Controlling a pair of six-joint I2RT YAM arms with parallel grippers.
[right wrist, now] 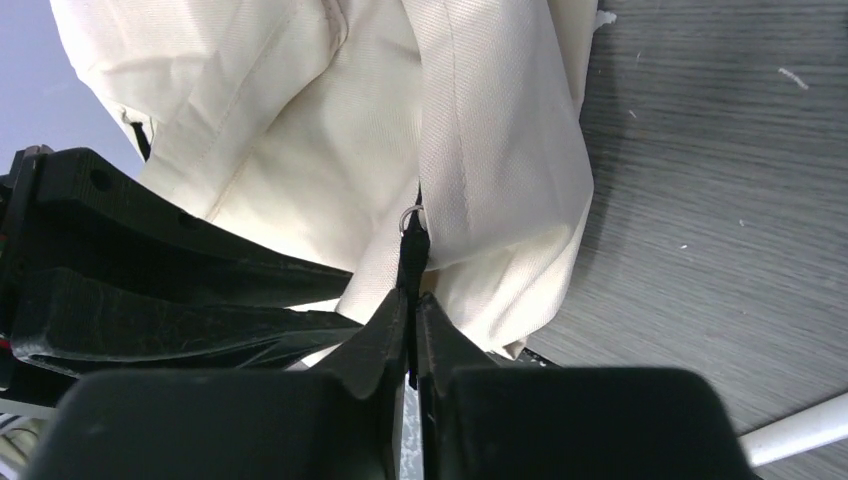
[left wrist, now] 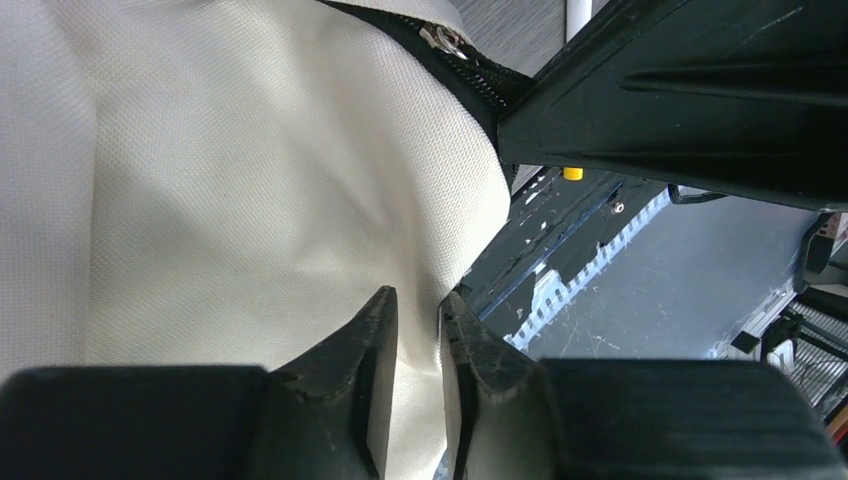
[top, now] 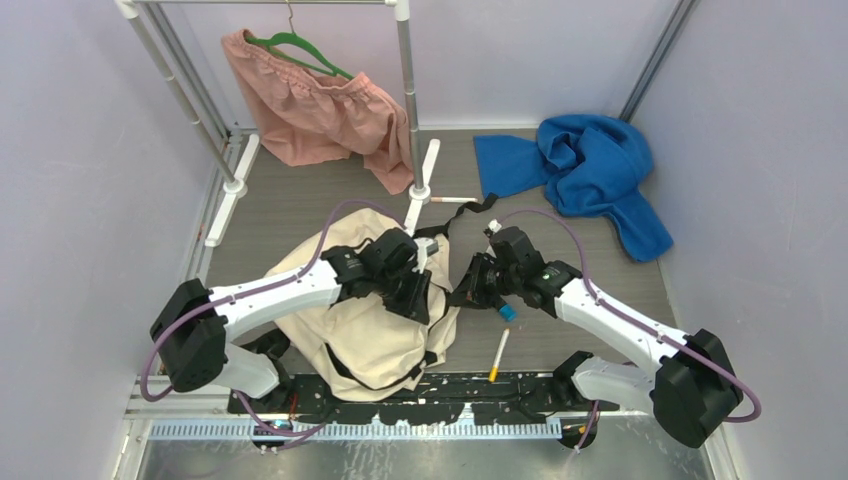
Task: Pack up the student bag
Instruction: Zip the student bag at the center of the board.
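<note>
Student bag: the student bag, of cream soft fabric with black zip lines and black straps, is lying crumpled at the near edge of the surface, left of the middle.
Right hand: the right hand is clenching the black zipper pull at the bag's right side.
Left hand: the left hand is holding its jaws a little apart with bag fabric in the gap; I cannot tell whether it is pinching or released.
Open room: bare surface is showing right of the bag, and walls are closing three sides.
Around: a white pen is lying just right of the bag. A blue cloth is lying at the far right corner. A pink garment is hanging on a green hanger at the far left.
In the way: the rack foot is standing just beyond the bag.
</note>
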